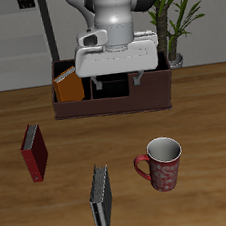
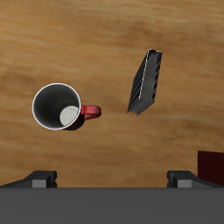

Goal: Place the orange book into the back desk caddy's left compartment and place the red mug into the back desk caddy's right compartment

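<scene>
The orange book (image 1: pixel 69 87) stands upright in the back desk caddy (image 1: pixel 112 106), inside its narrow left compartment (image 1: pixel 59 96). My gripper (image 1: pixel 115 81) hangs open just above the caddy's middle, holding nothing. The wide right compartment (image 1: pixel 154 89) is partly hidden behind my fingers. The red mug (image 1: pixel 162 165) stands upright on the table, nearer the front edge and apart from the caddy. In the wrist view the red mug (image 2: pixel 59 107) shows its white-grey inside and side handle, and my gripper (image 2: pixel 112 178) has its fingertips (image 2: pixel 39 178) spread wide.
A grey-black book (image 1: pixel 100 199) (image 2: pixel 146 81) lies near the table's front edge beside the mug. A dark red book (image 1: pixel 34 153) (image 2: pixel 212 164) lies in front of the caddy's book end. A potted plant (image 1: pixel 178 16) stands behind the caddy.
</scene>
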Motion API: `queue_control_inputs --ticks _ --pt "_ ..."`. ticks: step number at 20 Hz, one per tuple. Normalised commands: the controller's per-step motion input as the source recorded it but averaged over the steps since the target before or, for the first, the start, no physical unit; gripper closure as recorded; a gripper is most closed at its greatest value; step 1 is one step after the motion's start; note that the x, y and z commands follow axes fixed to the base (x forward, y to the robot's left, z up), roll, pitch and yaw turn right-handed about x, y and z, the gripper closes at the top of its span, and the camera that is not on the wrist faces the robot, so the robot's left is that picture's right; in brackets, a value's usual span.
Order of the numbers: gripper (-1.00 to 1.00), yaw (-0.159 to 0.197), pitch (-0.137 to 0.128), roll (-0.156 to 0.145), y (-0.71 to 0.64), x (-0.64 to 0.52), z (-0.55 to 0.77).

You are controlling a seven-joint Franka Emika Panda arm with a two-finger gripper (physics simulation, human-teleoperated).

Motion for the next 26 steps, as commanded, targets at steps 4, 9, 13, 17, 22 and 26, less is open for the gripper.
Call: queue_control_inputs --ticks 4,9,13,17,22,26 --pt "-1.00 0.011 -0.009 0.039 0.37 0.16 0.01" --pt "-1.00 0.003 0.001 0.017 0.34 0.25 -0.02" --pt "-1.00 0.053 -0.009 0.019 0.41 0.15 -0.13" --pt "-1.00 0.020 0.003 0.023 0.32 0.08 -0.05" --pt "-1.00 0.050 0.014 0.022 0.38 0.14 -0.13" --pt "-1.00 0.049 0.012 0.003 0.32 0.12 -0.19"
